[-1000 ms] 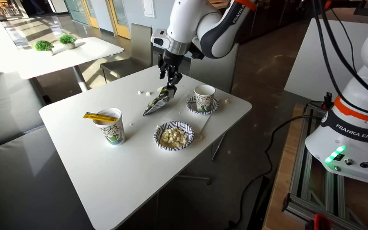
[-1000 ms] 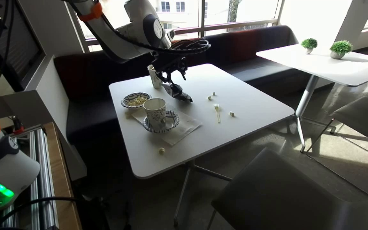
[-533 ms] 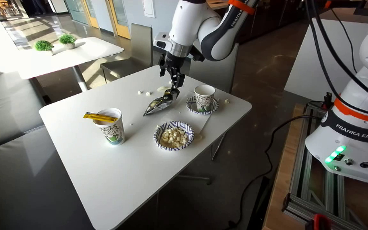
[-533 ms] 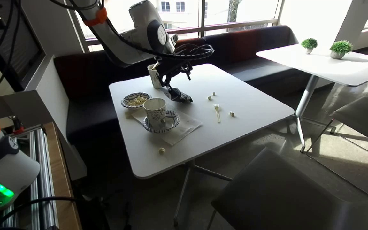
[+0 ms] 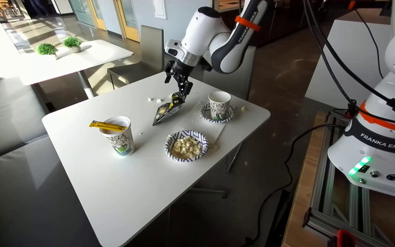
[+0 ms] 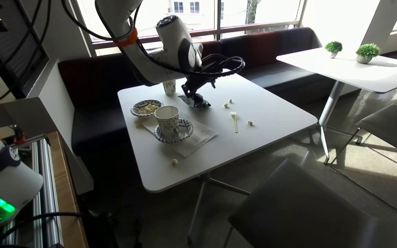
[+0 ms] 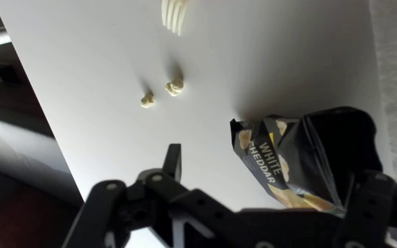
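The arm (image 5: 202, 37), gripper (image 5: 176, 85) and bag (image 5: 168, 109) are shifting

Since half a second ago, the arm is leaning over more, and the bag's upper end is moving along with the gripper. The fingers (image 7: 173, 160) are standing wide apart. In the wrist view the bag, showing the words WHITE CHEDDAR, is lying at the right, up against one finger, whose tip is blending into the bag's dark part; whether that finger is sitting inside the bag or only beside it, I cannot tell. In both exterior views the bag is slanting down from the gripper, its low corner reaching to the table (image 5: 135, 185) or just above it.

Two popcorn pieces (image 7: 174, 87) and the fork (image 6: 235, 123) are lying near the bag. One cup (image 5: 219, 109) is standing in a bowl (image 5: 231, 113), on a napkin (image 6: 198, 139); the popcorn bowl (image 5: 203, 142) is sitting near it. A second cup (image 5: 120, 140), with a yellow packet (image 5: 107, 125) sticking out over its rim, is standing farther off. All these are staying put.
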Controlling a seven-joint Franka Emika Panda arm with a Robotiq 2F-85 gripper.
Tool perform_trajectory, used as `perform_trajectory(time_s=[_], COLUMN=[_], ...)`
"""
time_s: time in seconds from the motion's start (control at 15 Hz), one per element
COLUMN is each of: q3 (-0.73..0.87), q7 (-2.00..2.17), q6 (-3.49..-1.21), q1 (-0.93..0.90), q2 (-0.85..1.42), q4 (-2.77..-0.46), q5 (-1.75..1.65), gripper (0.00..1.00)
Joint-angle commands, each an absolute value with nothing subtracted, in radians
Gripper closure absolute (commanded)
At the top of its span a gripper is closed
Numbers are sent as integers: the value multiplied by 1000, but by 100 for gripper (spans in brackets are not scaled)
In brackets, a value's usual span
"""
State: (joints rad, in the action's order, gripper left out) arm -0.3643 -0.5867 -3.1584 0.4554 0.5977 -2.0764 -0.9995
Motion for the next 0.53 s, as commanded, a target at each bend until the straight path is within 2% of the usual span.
perform_trajectory(time_s=[0.0,0.47], q3=[-352,-380], q7=[-629,-675], q6=[-3208,-3218], q1=[426,411], q2=[688,743], q4=[-1978,-1925], q5=[-1030,-1032], gripper=[0,0])
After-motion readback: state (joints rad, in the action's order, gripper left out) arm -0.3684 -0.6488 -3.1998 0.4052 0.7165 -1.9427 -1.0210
